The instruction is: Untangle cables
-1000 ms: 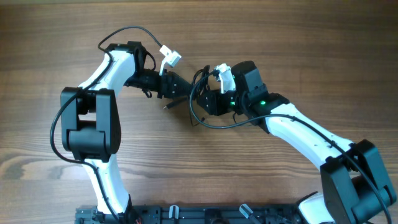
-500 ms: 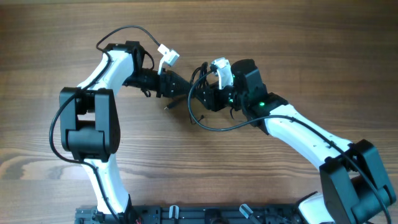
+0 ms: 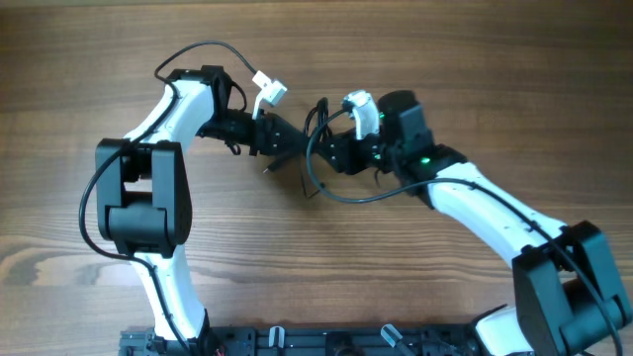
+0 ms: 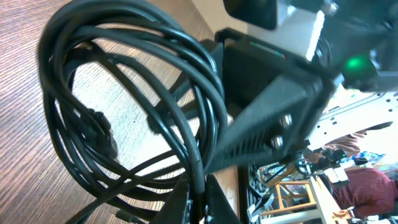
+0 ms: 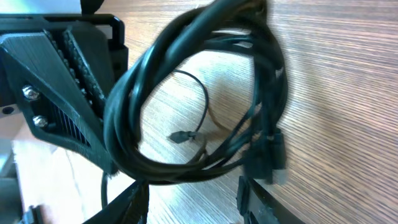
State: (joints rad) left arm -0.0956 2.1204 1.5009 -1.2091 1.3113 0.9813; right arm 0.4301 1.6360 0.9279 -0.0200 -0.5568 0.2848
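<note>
The cables (image 4: 124, 93) are a tangled coil of thin black cords hanging between my two grippers above the wooden table (image 3: 475, 79). My left gripper (image 4: 198, 190) is shut on one strand of the coil at the bottom of the left wrist view. In the overhead view it (image 3: 287, 138) points right, with the cables (image 3: 315, 127) bunched in front of it. My right gripper (image 5: 191, 186) stands open, its fingers wide apart just below the lower arc of the cables (image 5: 199, 93). A small plug (image 5: 180, 135) dangles inside the loop.
The left gripper's ribbed black body (image 5: 62, 93) fills the left of the right wrist view. The right gripper's black body (image 4: 267, 112) stands close behind the coil in the left wrist view. A thicker black arm cable (image 3: 346, 200) loops in the air over the right gripper.
The right wrist has shifted slightly right and toward the far side, and the strands between the grippers have spread a little. The left arm has stayed put.
</note>
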